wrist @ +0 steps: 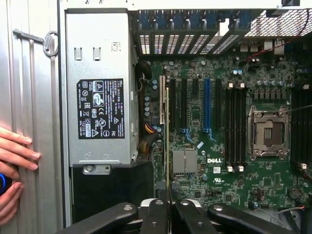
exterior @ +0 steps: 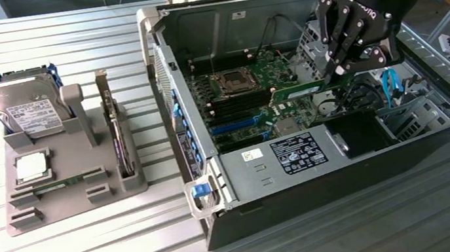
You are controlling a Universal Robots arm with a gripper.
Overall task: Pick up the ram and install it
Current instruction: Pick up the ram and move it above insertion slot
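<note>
- Green and thin, the ram (exterior: 299, 92) shows in the exterior view clamped at one end in the black gripper (exterior: 348, 72). The stick is held level, on edge, reaching toward the exterior view's left.
- It hangs inside the open computer case (exterior: 216, 187), above the motherboard (exterior: 245, 106). It is near the board's long black slots, but I cannot tell whether it touches one.
- The empty processor socket (exterior: 235, 83) sits on the board beyond the ram's free end.
- On the slatted metal table (exterior: 92, 250), well apart from the case at the exterior view's left, stands a grey holder (exterior: 66, 188). It carries a silver hard drive (exterior: 24, 111) with a white label and a square silver processor chip (exterior: 30, 166).
- In the wrist view the gripper's black fingers (wrist: 151, 214) close from both sides on the ram (wrist: 167, 146), which is seen edge-on as a narrow line running away from the camera.
- That line lies between the power supply (wrist: 100, 107), silver with a black label, and a row of black slots, just beside a white slot (wrist: 162, 100).
- A blue slot (wrist: 207, 105) and the square processor socket (wrist: 267, 134) lie farther across the green motherboard (wrist: 229, 180).
- A person's hand (wrist: 12, 163) rests on the ribbed metal on the power supply's other side, away from the board.
</note>
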